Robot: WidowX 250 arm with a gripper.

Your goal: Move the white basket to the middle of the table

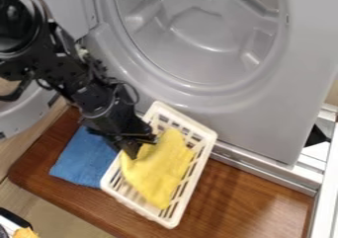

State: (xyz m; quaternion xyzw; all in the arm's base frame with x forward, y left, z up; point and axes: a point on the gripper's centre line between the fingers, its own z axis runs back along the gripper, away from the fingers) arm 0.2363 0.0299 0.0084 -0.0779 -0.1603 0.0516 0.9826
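Jaws on gripper: clenched, but can't tell from this angle whether they have hold of anything. Tip end sits at the left long side of white basket, right by the upper left part of yellow cloth. Contact with rim or cloth: can't tell.

Basket is upright, open side up, cloth lying inside. Long axis runs lower left to upper right in view, steeper than it is flat; short ends at upper right and lower left. It's on the wooden table, upper end next to the grey machine, wood showing to its right and below. Blue cloth is just left of it.

Arm enters upper left, slants down-right past the round drum opening, gripper angled down at the basket.
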